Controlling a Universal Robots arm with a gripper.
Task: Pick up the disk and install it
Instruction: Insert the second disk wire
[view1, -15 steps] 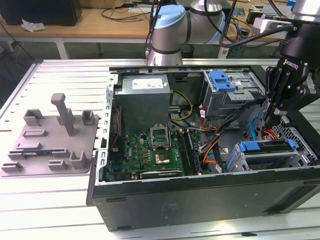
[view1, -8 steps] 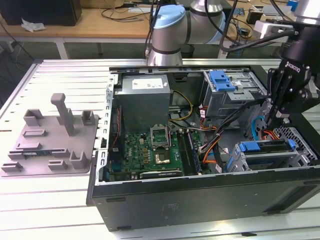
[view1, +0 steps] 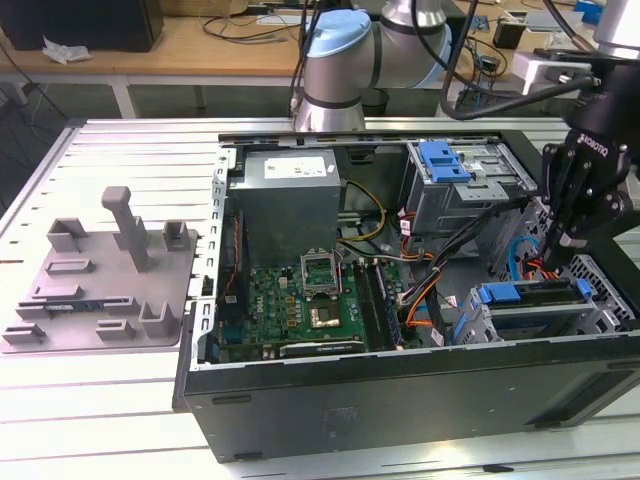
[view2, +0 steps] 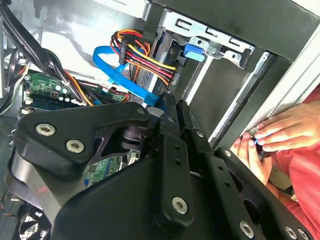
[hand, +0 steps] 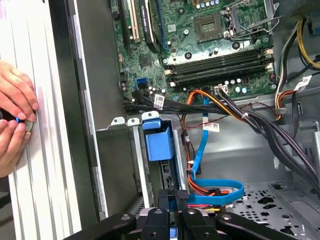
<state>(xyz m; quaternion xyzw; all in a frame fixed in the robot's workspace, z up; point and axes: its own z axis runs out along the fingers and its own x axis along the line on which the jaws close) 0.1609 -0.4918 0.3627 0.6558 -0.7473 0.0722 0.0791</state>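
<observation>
My gripper (view1: 553, 262) reaches down into the open computer case at the exterior view's right, at the right end of the lower grey drive cage (view1: 530, 318). In the first wrist view the gripper (hand: 176, 196) has its fingers close together at the lower cage, beside the blue and orange cables. No disk shows in my fingers. In the second wrist view the black gripper (view2: 172, 107) points at the cage wall beside the cable bundle.
A blue bracket (view1: 445, 160) sits on the upper cage and another (hand: 159, 140) on the lower one. Blue and orange cables (hand: 220, 190) lie beside the cage. A person's hands (hand: 15, 115) rest on the table by the case wall. A grey fixture (view1: 100, 280) lies at the exterior view's left.
</observation>
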